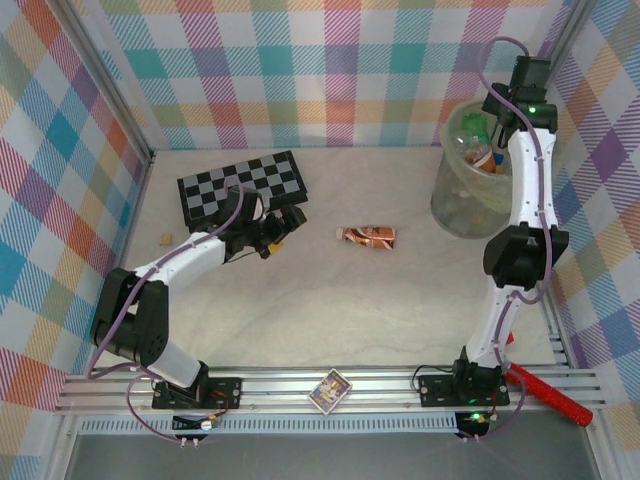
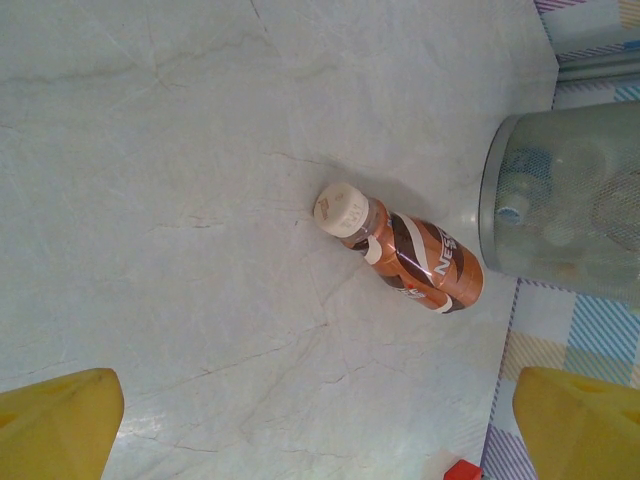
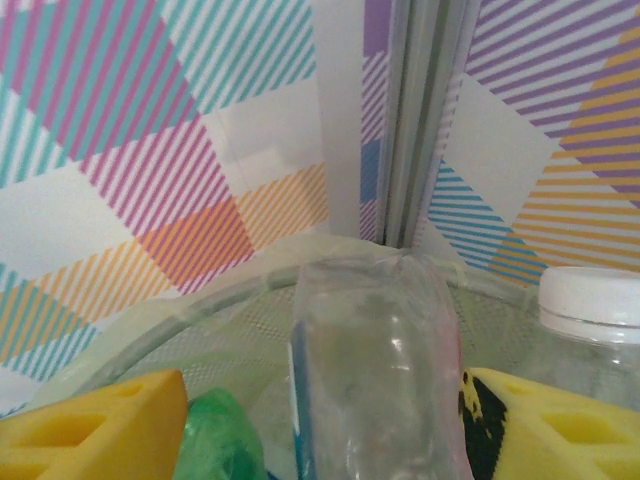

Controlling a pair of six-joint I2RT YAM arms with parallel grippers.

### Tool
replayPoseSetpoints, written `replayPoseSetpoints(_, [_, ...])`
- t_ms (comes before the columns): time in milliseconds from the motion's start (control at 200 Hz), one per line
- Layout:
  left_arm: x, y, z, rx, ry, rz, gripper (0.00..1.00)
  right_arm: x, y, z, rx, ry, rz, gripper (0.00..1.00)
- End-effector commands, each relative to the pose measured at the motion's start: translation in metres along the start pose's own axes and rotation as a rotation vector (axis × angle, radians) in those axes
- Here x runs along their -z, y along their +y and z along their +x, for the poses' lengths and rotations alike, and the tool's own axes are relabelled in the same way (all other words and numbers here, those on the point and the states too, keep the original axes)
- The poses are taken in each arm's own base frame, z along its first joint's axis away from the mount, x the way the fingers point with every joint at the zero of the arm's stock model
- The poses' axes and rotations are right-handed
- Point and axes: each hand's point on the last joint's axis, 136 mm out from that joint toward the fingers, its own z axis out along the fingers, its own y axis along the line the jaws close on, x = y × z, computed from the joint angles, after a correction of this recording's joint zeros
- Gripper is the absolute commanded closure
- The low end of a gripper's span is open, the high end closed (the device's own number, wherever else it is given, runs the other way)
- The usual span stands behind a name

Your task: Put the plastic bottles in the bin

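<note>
A brown plastic bottle (image 1: 366,235) with a cream cap lies on its side mid-table, also in the left wrist view (image 2: 415,260). My left gripper (image 1: 275,235) (image 2: 320,425) is left of it, open and empty. The pale-green bin (image 1: 450,210) (image 2: 490,200) stands at the far right with several bottles inside. My right gripper (image 1: 490,118) (image 3: 325,430) hangs over the bin rim (image 3: 150,330). It is open, with a clear bottle (image 3: 380,360) upright between its fingers and a gap to the left finger (image 3: 90,430). A green bottle (image 3: 215,440) and a white-capped bottle (image 3: 590,330) lie beside it.
A black-and-grey chequered board (image 1: 240,187) lies at the back left, just behind my left gripper. A small colourful card box (image 1: 331,390) sits on the front rail. A red bar (image 1: 545,392) lies by the right arm's base. Checked walls close in the table.
</note>
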Motion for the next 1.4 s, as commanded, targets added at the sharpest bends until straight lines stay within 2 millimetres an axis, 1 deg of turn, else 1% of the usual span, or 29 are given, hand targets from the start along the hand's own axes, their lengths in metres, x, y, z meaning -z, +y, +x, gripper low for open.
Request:
replayPoseSetpoints(0, [0.001, -0.007, 0.003, -0.016, 0.001, 0.029, 0.01, 0.000, -0.009, -0.021, -0.037, -0.069, 0.058, 0.26])
replayPoseSetpoints(60, [0.001, -0.008, 0.003, -0.013, 0.001, 0.035, 0.01, -0.008, -0.010, -0.011, -0.024, -0.042, 0.065, 0.28])
replayPoseSetpoints(80, [0.002, -0.008, 0.003, -0.015, 0.000, 0.037, 0.01, -0.009, -0.009, -0.009, -0.020, -0.033, 0.066, 0.31])
replayPoseSetpoints(125, [0.003, -0.009, 0.003, -0.019, 0.000, 0.040, 0.01, -0.012, -0.010, -0.003, -0.014, -0.013, 0.070, 0.43])
replayPoseSetpoints(155, [0.004, -0.009, 0.003, -0.020, -0.002, 0.040, 0.01, -0.012, -0.011, 0.001, -0.014, 0.002, 0.075, 0.46])
replayPoseSetpoints(305, [0.008, -0.009, 0.003, -0.031, -0.011, 0.032, 0.00, -0.009, -0.013, 0.017, -0.017, 0.044, 0.073, 0.49])
replayPoseSetpoints(320, [0.008, -0.009, 0.004, -0.030, -0.010, 0.031, 0.00, -0.010, -0.012, 0.022, -0.016, 0.056, 0.070, 0.49])
replayPoseSetpoints(360, [0.007, -0.008, 0.004, -0.028, -0.009, 0.029, 0.00, -0.008, -0.012, 0.026, -0.019, 0.064, 0.061, 0.50])
replayPoseSetpoints(450, [0.006, -0.008, 0.004, -0.026, -0.008, 0.031, 0.00, -0.008, -0.010, 0.043, -0.020, 0.101, 0.038, 0.51])
replayPoseSetpoints(610, [0.006, -0.007, 0.004, -0.025, -0.006, 0.031, 0.00, 0.001, 0.001, 0.069, -0.024, 0.178, -0.037, 0.52])
replayPoseSetpoints(700, [0.006, -0.008, 0.004, -0.023, -0.004, 0.029, 0.00, 0.009, 0.016, 0.078, -0.022, 0.213, -0.114, 0.52])
replayPoseSetpoints(915, [0.004, -0.010, 0.002, -0.022, -0.002, 0.033, 0.00, 0.032, 0.064, 0.095, -0.003, 0.304, -0.294, 0.51])
replayPoseSetpoints(1090, [0.006, -0.012, 0.001, -0.025, -0.004, 0.029, 0.00, 0.043, 0.095, 0.110, 0.007, 0.366, -0.390, 0.51])
replayPoseSetpoints(1185, [0.006, -0.012, 0.001, -0.026, -0.004, 0.026, 0.00, 0.052, 0.121, 0.117, 0.041, 0.390, -0.452, 0.51])
replayPoseSetpoints(1320, [0.005, -0.012, 0.001, -0.024, -0.002, 0.028, 0.00, 0.066, 0.166, 0.127, 0.083, 0.429, -0.552, 0.50])
replayPoseSetpoints(1395, [0.006, -0.014, 0.000, -0.027, -0.002, 0.032, 0.00, 0.072, 0.186, 0.130, 0.124, 0.433, -0.577, 0.49])
